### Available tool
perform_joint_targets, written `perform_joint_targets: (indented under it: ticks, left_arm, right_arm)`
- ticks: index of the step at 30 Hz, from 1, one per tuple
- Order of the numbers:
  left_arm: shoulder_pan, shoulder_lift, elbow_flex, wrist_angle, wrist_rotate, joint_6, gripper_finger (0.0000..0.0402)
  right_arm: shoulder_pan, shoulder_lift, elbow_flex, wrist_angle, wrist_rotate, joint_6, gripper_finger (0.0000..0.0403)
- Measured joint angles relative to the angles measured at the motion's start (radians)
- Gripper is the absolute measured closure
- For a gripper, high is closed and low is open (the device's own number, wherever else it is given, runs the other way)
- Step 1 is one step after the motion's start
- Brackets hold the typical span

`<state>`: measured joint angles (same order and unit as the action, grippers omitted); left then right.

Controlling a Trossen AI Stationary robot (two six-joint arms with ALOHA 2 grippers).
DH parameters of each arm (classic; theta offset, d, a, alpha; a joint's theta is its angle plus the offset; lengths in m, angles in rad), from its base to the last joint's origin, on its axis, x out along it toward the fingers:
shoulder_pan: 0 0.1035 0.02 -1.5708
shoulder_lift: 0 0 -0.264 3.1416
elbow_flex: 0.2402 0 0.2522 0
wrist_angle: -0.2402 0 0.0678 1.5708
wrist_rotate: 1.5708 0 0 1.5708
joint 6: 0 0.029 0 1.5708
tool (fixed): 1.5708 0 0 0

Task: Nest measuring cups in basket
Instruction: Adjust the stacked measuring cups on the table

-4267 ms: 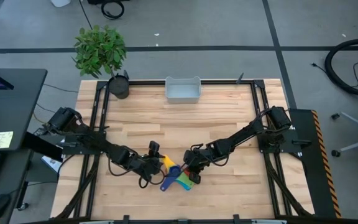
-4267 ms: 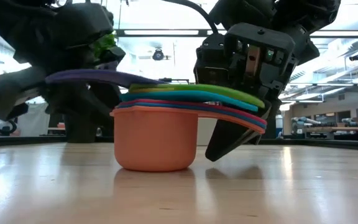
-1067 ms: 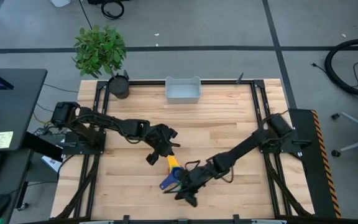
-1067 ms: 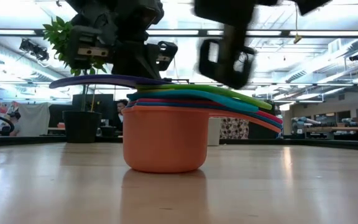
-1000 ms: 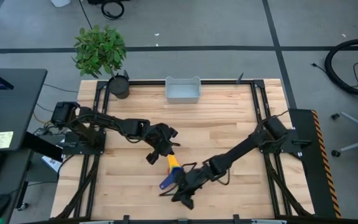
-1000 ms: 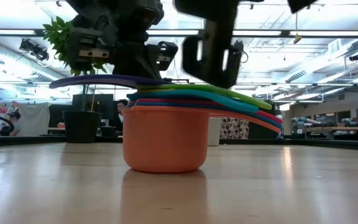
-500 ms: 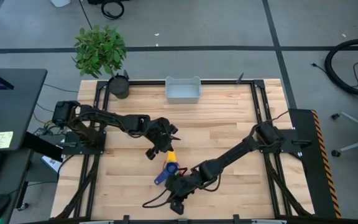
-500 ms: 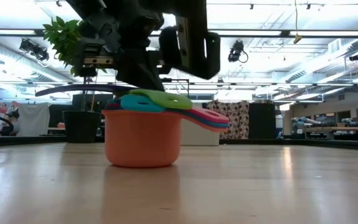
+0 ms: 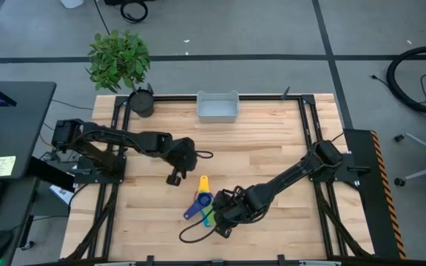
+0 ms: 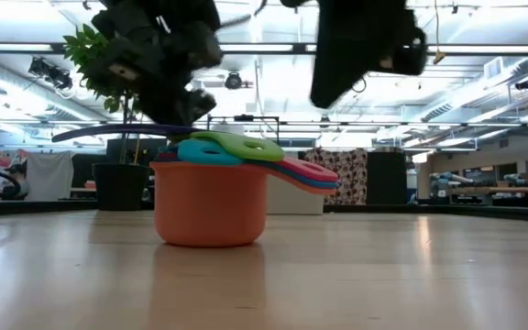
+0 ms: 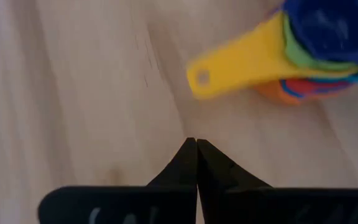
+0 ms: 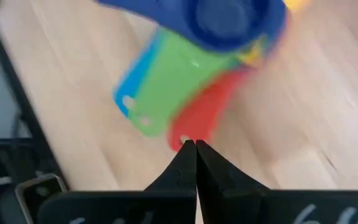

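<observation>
The measuring cups (image 9: 201,202) stand nested in one stack on the wooden table, left of its middle and toward the near edge. The orange one (image 10: 209,206) is at the bottom and a dark blue one (image 12: 229,18) on top, with the handles fanned out. The yellow handle (image 11: 229,65) points toward the far edge. My left gripper (image 9: 174,179) hangs shut, just left of and beyond the stack. My right gripper (image 9: 217,226) hangs shut above the table, by the ends of the green (image 12: 166,87) and red handles (image 12: 201,118). The basket (image 9: 218,108) sits at the middle of the far edge.
A dark plant pot (image 9: 142,102) with a leafy plant (image 9: 119,59) stands at the far left corner. A black cable (image 9: 192,236) loops above the table near my right gripper. Bare wood lies between the stack and the basket.
The stack has slid a little toward the table's left edge and turned, so its fanned handles point another way. My right gripper, which was low by the handles, has risen and tipped more downward. My left gripper has drawn back toward the far edge, rolling as it went.
</observation>
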<state>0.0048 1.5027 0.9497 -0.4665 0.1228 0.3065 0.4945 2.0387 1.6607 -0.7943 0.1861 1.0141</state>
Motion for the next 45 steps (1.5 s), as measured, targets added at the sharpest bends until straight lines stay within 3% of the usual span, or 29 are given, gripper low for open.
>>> perform_joint_targets:
  ticks: [6,18,22,32,45]
  left_arm:
    - [-0.042,0.026,-0.002,-0.134,0.005,-0.209,0.0401]
    - [-0.203,0.048,-0.001,-0.075,0.067,-0.459,0.0401]
    - [-0.256,0.048,-0.001,-0.071,0.094,-0.534,0.0401]
    - [-0.339,0.048,-0.001,0.057,0.105,-0.614,0.0401]
    - [-0.364,0.103,0.0,0.095,0.103,-0.684,0.0401]
  right_arm:
    - [-0.022,0.007,-0.025,-0.037,-0.051,-0.006,0.0402]
    - [-0.075,0.005,-0.026,-0.056,-0.058,-0.156,0.0401]
    - [-0.083,0.005,-0.036,-0.032,-0.122,-0.19,0.0401]
    - [-0.094,0.007,-0.132,0.147,-0.163,-0.214,0.0401]
    - [-0.107,0.006,-0.137,0.184,-0.177,-0.284,0.04]
